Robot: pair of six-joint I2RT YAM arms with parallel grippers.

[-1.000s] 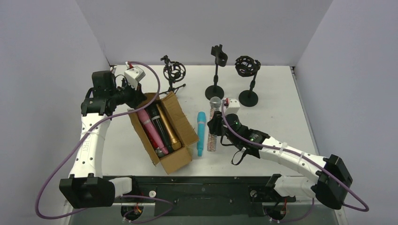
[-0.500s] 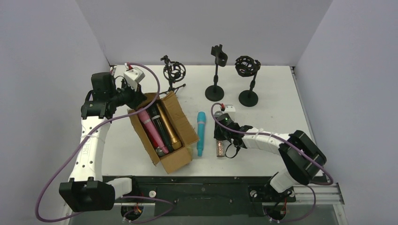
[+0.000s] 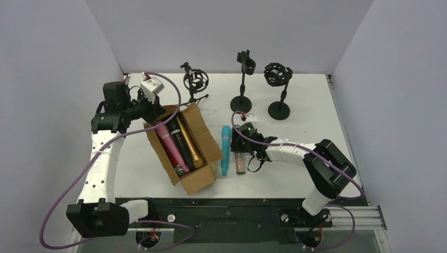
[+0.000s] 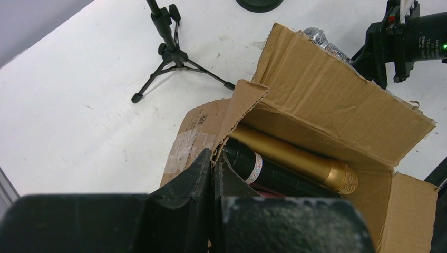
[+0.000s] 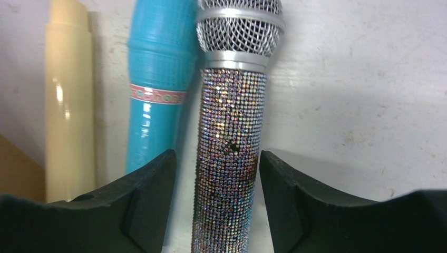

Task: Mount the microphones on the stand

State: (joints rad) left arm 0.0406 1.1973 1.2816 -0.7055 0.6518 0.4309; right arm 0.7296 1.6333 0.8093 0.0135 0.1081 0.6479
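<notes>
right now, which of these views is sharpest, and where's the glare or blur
Right wrist view: sharpest, the glittery microphone crisp between the open right gripper, with a glare streak down the cream microphone. Left wrist view: the left gripper shut on the cardboard box is a dark, blurred mass; the gold microphone is in focus. Top view: even light, soft shadows.

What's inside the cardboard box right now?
Inside the cardboard box lie a pink microphone, a black microphone and a gold microphone, side by side. A red microphone lies partly covered beneath the pink one.
</notes>
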